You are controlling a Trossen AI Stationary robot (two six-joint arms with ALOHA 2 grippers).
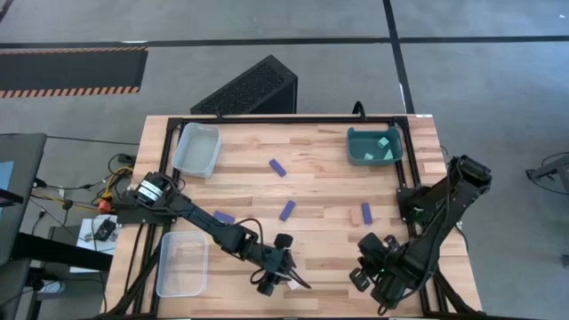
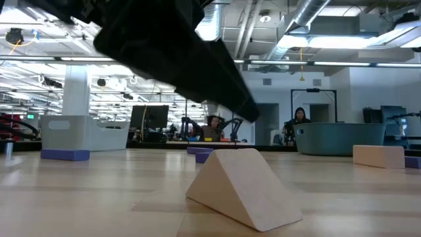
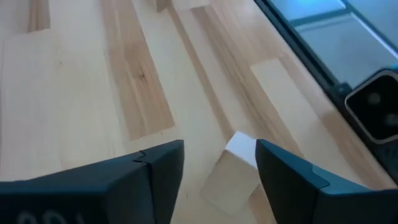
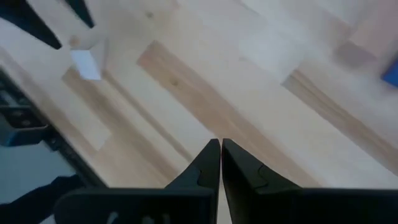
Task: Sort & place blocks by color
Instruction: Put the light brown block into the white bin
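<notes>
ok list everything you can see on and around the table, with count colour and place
blue bars: four in view, dark blue, spread across the middle of the table
cyan cubes: a few, light cyan, inside the teal bin
wooden wedge: one, pale tan, near edge of the table, between the left gripper's fingers
wooden block: one, pale tan, right side of the table
teal bin: one, far right of the table
grey bin: one, far left of the table
clear bin: one, near left corner
black case: one, on the floor beyond the table
people: two, in the room behind
left gripper: open, over the wedge
right gripper: shut, hanging over bare wood at the near right
</notes>
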